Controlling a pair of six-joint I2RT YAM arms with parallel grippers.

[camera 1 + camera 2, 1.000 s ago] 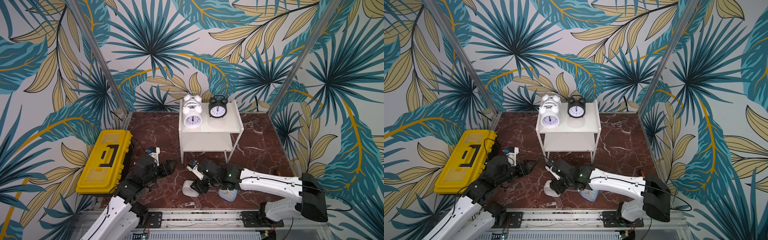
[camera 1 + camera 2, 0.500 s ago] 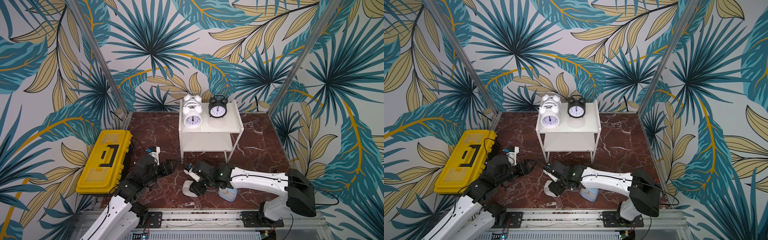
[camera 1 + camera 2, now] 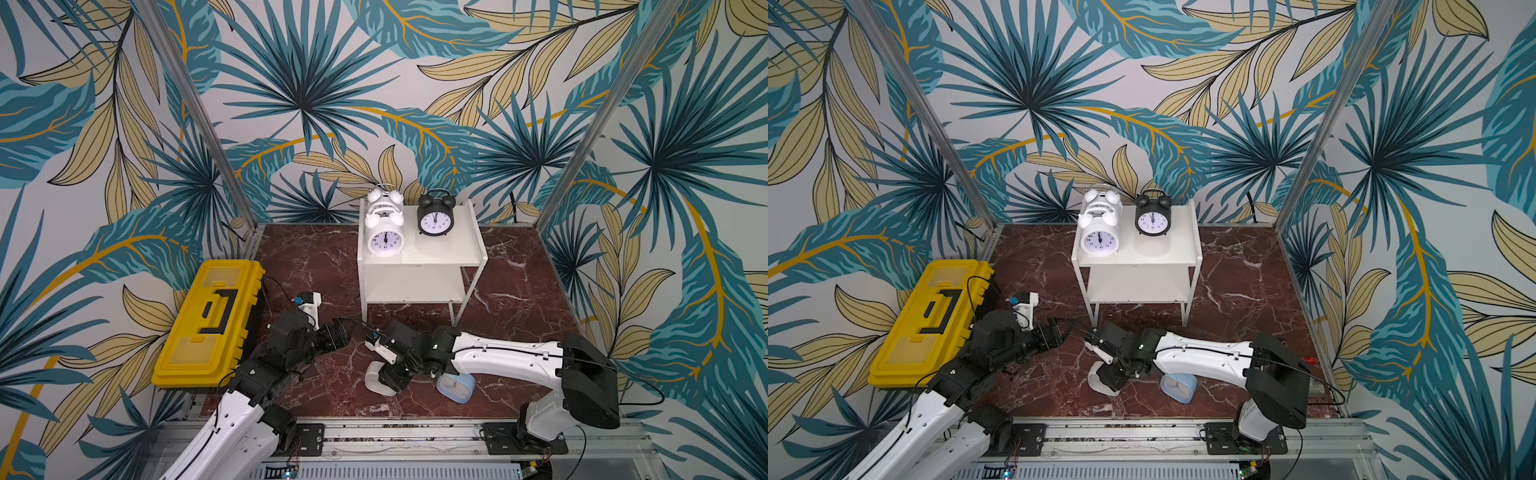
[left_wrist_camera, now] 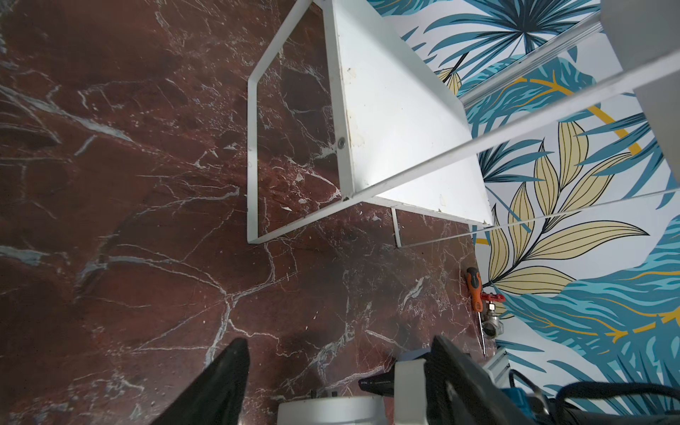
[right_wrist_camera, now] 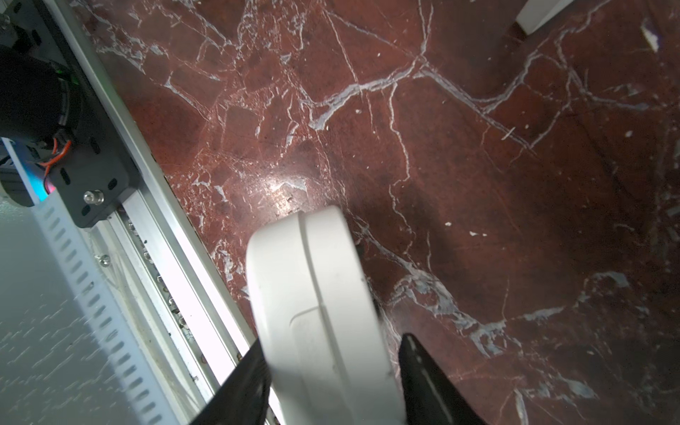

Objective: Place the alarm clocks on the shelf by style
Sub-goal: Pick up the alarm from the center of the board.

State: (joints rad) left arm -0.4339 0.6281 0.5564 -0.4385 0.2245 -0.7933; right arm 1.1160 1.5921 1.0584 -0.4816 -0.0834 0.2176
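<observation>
Nearest the front rail, we see the white square clock [image 5: 316, 287] on the marble floor between the right gripper's [image 5: 331, 342] fingers [image 5: 423, 375]. One finger lies against its side and the other sits just beside it, so we cannot tell whether they are clamping it. The light-blue clock [image 3: 455, 384] lies just beside it, under the right arm. The left gripper [image 4: 338, 340] hovers near the shelf's legs, fingers apart around nothing. On the top board of the shelf [image 3: 444, 253] stand two white twin-bell clocks [image 3: 385, 241], one behind the other, with the black twin-bell clock [image 3: 435, 218] beside them. Their dials carry numerals, and any brand is too small to read.
</observation>
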